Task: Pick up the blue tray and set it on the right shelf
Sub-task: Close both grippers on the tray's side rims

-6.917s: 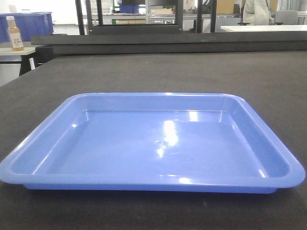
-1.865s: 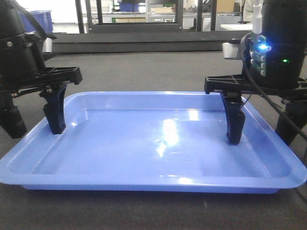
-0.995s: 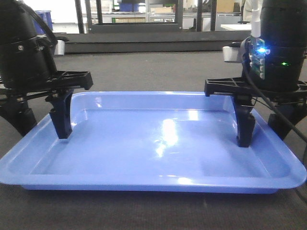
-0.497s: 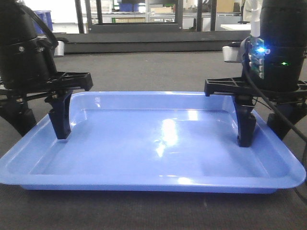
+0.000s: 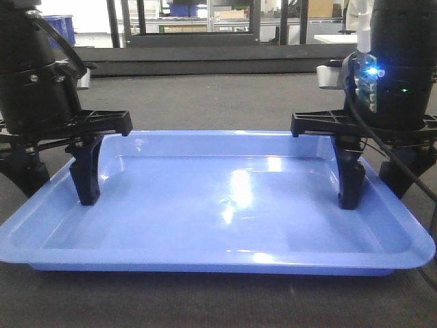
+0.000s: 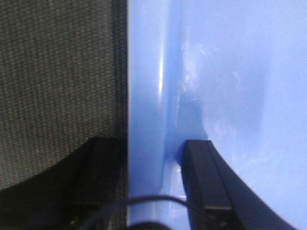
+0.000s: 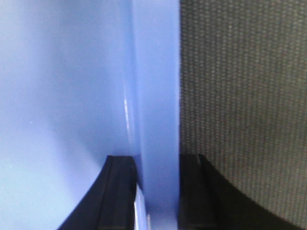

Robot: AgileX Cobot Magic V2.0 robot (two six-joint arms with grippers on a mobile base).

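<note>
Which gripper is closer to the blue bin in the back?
Left. The left gripper straddles the tray's left rim, on the bin's side; the right gripper straddles the opposite rim.

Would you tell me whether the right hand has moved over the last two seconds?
No. The right hand stayed put: its inner finger still stands against the tray's right wall.

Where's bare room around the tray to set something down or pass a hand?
Free: the blue tray floor between the grippers, the mat behind its far rim, a thin mat strip before its near rim. Crowded: both side rims, straddled by the left gripper and right gripper.
</note>
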